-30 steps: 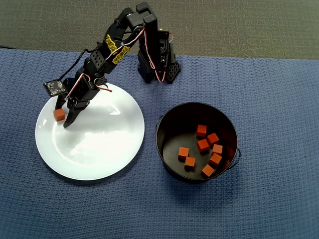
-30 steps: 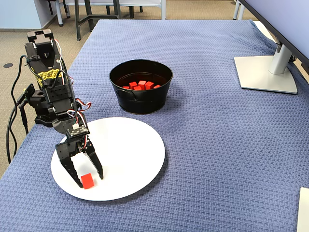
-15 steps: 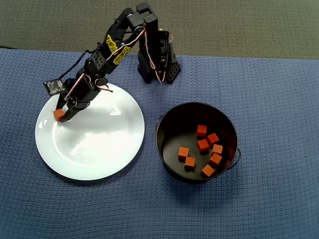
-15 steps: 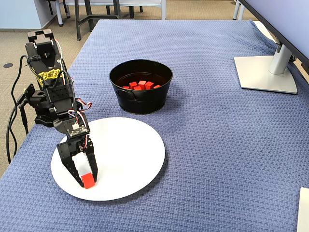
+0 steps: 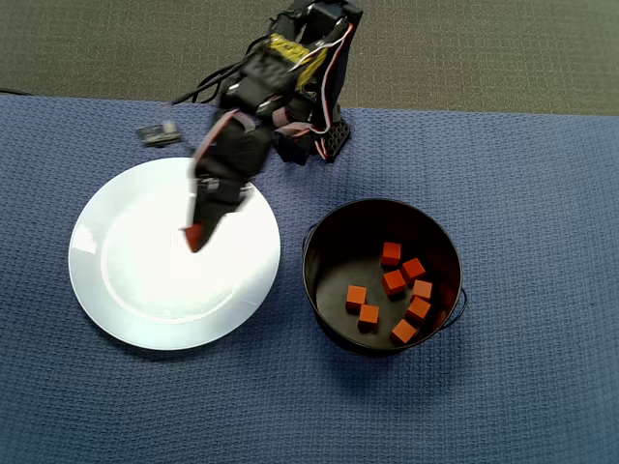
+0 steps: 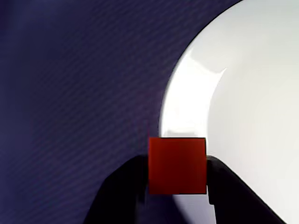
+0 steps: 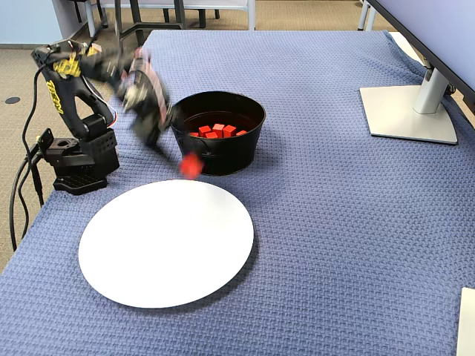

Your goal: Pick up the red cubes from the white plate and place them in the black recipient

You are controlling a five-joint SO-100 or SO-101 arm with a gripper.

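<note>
My gripper (image 5: 196, 235) is shut on one red cube (image 6: 177, 164) and holds it in the air above the white plate (image 5: 135, 290). The cube shows between the black fingers (image 6: 117, 196) in the wrist view, and as a blurred red spot in the fixed view (image 7: 191, 166). The plate (image 7: 163, 245) has no cubes on it. The black recipient (image 5: 329, 280) stands to the right of the plate in the overhead view, with several red cubes (image 5: 394, 283) on its bottom. It also shows in the fixed view (image 7: 230, 152).
The arm's base (image 7: 74, 167) stands at the table's left edge in the fixed view. A monitor stand (image 7: 408, 111) is at the far right. The small grey object (image 5: 158, 134) beyond the plate in the overhead view is the arm's wrist camera. A blue woven cloth (image 5: 542, 213) covers the table.
</note>
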